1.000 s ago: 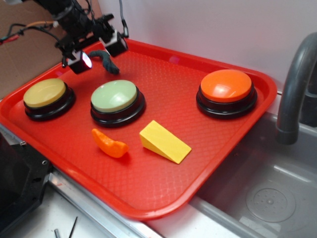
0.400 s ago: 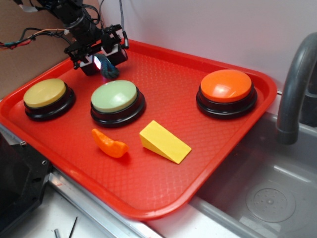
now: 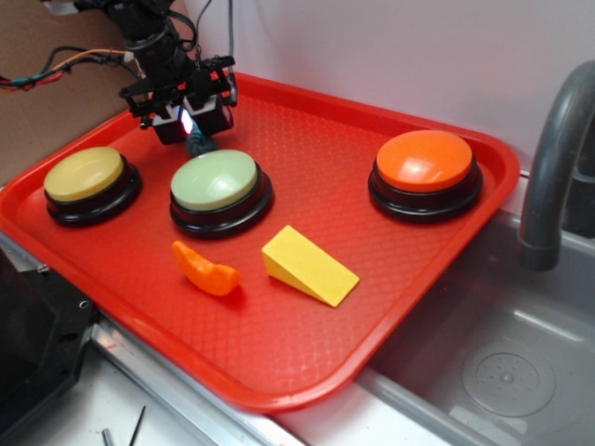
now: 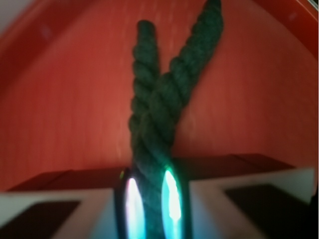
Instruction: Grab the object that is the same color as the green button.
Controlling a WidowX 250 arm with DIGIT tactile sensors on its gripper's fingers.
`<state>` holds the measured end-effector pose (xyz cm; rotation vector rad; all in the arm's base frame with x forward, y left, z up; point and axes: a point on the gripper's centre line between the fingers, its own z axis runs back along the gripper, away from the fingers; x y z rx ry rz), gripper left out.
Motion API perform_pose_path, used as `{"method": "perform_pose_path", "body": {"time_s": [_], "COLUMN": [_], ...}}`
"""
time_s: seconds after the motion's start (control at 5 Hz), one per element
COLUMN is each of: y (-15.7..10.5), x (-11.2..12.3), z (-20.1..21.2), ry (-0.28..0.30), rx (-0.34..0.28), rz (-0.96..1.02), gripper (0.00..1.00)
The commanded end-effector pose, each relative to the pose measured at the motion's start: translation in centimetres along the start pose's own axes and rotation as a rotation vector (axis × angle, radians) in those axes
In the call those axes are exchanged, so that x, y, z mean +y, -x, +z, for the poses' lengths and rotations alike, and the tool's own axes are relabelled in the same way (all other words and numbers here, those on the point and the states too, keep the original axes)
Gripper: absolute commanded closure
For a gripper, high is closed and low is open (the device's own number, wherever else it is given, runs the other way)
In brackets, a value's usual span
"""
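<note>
Jaws pinch the dark green twisted piece [image 4: 158,107] low over the red tray [image 3: 307,177], behind the green button [image 3: 216,180].

A red tray [image 3: 307,372] holds yellow button [image 3: 84,174], orange button [image 3: 425,161], yellow wedge [image 3: 307,265].

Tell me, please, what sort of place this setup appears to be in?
Probably a toy kitchen used as a robot test bench: a red tray sits beside a grey sink with a curved faucet, and a wired gripper works over it.
</note>
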<state>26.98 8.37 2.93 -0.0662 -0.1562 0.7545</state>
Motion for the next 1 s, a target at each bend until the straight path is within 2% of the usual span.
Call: {"method": "perform_pose_path", "body": {"time_s": [0.0,0.2,0.4,0.6,0.8], "y": [-2.4,-2.1,-1.1,-1.3,-2.2], "x": [-2.4,-2.1,-1.0,-0.5,-0.9], "z": [7.8,12.3,15.2,17.2,17.6], "ry": [-0.066,-0.002,0.028,0.054,0.052], "rx": [-0.143,-0.187,-0.200,-0.204,-0.222], "rz": [-0.123,-0.150,-0.125,-0.125,-0.153], "gripper": [1.00,1.00,1.00,1.00,1.00]}}
